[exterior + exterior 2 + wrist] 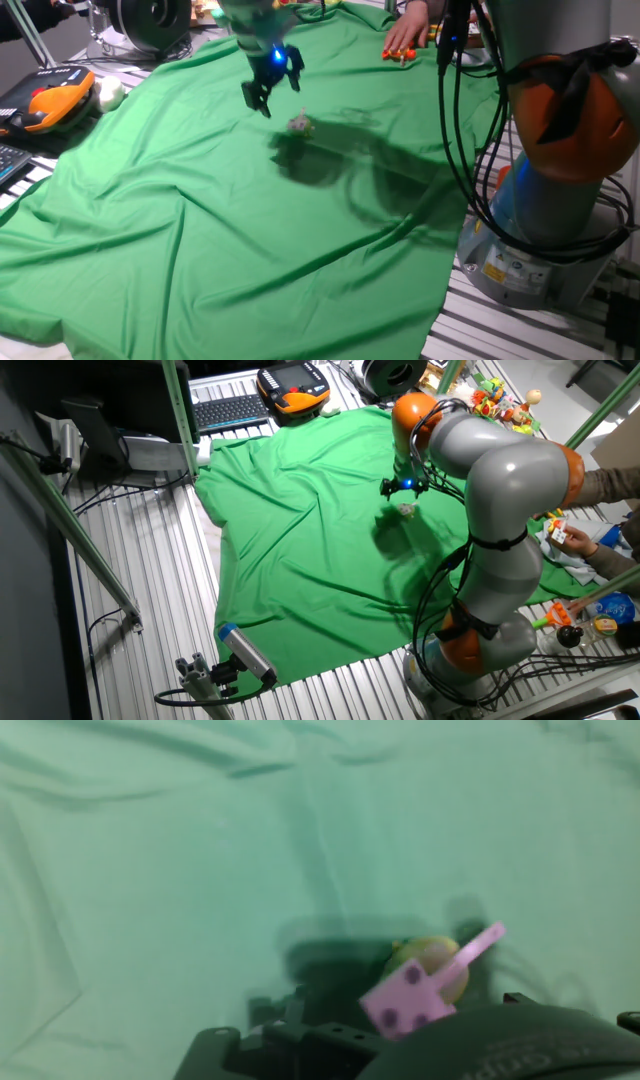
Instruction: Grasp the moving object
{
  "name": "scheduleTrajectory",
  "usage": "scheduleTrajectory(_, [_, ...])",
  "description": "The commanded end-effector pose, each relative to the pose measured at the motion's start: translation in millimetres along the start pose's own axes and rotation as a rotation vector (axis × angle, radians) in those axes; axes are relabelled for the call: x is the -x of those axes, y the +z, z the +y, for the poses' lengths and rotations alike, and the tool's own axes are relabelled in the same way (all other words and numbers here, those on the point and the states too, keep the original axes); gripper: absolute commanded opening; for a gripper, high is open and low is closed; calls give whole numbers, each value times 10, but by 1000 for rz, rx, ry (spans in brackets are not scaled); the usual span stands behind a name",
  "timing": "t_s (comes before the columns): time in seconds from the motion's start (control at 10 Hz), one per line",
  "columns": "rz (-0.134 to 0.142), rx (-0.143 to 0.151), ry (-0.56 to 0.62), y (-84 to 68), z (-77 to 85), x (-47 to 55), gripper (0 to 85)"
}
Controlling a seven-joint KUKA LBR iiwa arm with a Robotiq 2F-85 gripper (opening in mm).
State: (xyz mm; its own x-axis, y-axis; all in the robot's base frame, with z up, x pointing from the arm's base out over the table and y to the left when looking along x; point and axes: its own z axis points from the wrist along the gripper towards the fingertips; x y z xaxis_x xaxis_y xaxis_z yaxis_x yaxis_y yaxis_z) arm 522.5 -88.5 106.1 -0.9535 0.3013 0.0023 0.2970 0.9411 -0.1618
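Here the gripper (272, 82) is hovering with its fingers spread apart, empty, while the moving object (299, 124) is lying on the green cloth (180, 230) just below and beside its fingertips.

This is a robot lab. The claw (271, 84) hangs over a green cloth (200, 220) spread on a ribbed metal table (150, 600). Beyond the claw sit a keyboard (232, 410) and an orange handheld controller (296, 385); behind it rises the grey and orange arm (500, 510), black cables (455, 120) trailing down. Metal frame posts (180, 415) stand far off to the side.
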Motion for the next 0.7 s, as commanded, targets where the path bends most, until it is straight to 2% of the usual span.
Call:
scheduleTrajectory(0.0, [-2, 2, 5, 11, 1, -17, 850])
scheduleTrajectory(0.4, [-35, 32, 19, 11, 1, -17, 850])
scheduleTrajectory(0.5, [-27, 40, 8, 72, -30, -17, 850])
scheduleTrajectory(0.6, [-8, 53, 10, 72, -30, -17, 850])
